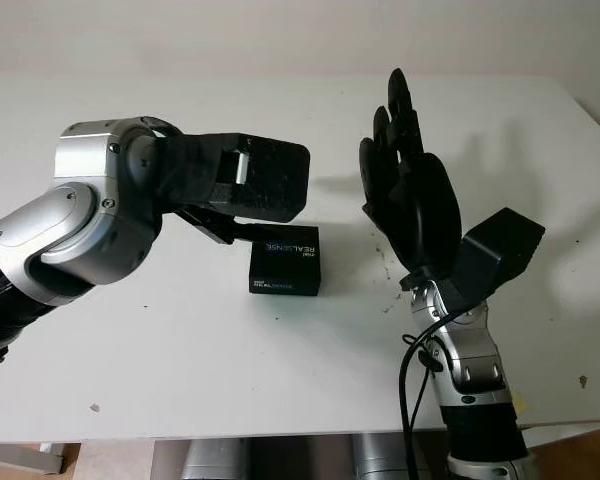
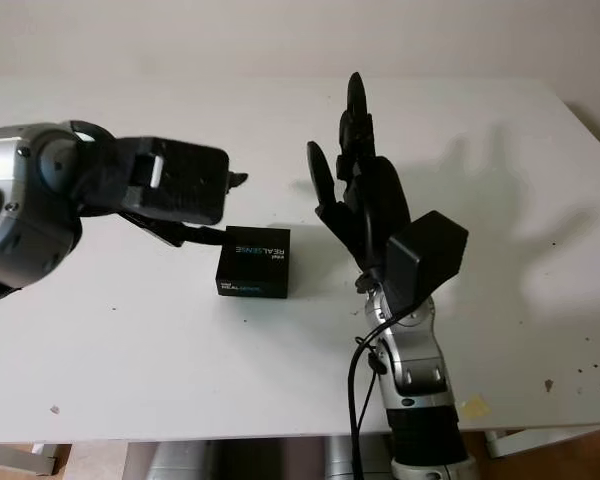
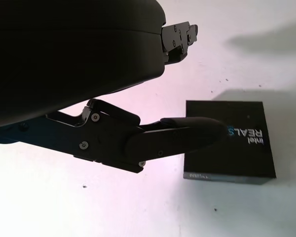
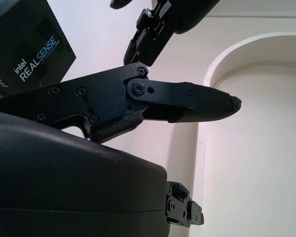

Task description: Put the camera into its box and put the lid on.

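Black cardboard box (image 1: 286,260) sits closed mid-table, looks light, stiff, a bit slick; grab its side walls. Left hand (image 1: 242,188) hovers just beside it, empty; right hand (image 1: 410,180) raised nearby, holding nothing.

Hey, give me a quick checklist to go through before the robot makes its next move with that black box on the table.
1. Box closed: ok. The black box sits on the white table with its printed lid on top.
2. Camera inside: cannot tell. The box is shut and nothing of its contents shows.
3. Left robot hand free: ok. It is open and holds nothing, just above the box's far left side; a finger reaches over the box's edge.
4. Right robot hand free: ok. It is open, raised upright to the right of the box, apart from it.
5. Box square on the table: ok. It stands flat, not tilted.
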Robot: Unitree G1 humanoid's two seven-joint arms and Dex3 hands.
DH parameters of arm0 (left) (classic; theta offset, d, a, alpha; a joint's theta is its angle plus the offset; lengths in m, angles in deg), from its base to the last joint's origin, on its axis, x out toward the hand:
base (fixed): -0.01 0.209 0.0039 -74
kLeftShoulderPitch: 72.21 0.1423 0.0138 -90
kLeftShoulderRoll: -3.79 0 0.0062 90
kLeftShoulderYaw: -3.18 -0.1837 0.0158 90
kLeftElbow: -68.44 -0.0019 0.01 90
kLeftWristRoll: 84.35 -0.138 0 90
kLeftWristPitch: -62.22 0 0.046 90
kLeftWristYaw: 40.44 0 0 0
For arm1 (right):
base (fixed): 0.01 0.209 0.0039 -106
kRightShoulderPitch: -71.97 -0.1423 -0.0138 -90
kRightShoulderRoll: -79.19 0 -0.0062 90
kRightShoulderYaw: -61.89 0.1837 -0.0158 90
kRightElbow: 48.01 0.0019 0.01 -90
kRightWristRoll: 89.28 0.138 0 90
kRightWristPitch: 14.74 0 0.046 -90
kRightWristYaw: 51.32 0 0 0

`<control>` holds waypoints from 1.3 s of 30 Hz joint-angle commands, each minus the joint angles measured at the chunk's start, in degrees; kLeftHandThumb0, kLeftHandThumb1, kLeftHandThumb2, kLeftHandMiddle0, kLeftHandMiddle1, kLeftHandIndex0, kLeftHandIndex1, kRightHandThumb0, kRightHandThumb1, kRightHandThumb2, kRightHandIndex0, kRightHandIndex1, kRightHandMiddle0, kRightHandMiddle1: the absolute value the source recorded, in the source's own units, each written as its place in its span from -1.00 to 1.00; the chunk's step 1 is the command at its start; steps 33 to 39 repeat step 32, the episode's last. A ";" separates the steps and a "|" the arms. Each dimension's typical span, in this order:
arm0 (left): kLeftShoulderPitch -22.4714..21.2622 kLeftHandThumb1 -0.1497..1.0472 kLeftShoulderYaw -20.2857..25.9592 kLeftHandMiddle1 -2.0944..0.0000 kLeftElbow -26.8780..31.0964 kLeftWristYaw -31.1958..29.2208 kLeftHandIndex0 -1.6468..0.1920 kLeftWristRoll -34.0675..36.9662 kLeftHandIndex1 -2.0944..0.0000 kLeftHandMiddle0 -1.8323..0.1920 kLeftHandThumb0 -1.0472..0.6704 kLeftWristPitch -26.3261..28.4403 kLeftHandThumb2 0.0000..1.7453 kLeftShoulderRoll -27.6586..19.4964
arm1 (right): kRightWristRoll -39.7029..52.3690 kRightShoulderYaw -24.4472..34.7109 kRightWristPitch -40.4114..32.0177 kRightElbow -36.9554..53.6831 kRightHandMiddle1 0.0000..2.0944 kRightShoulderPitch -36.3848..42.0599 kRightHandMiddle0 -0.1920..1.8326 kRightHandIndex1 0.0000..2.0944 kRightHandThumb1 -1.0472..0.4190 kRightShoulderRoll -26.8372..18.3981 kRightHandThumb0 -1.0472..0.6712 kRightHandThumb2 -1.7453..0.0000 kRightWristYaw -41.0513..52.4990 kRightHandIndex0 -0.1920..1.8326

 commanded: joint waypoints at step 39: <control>38.19 1.00 47.86 1.00 -10.95 53.10 1.00 23.28 1.00 1.00 -0.65 -46.22 -0.28 41.32 | 2.77 6.75 0.59 -15.58 -0.97 -6.85 -1.00 -1.00 -1.00 -4.38 -0.63 0.33 2.71 -1.00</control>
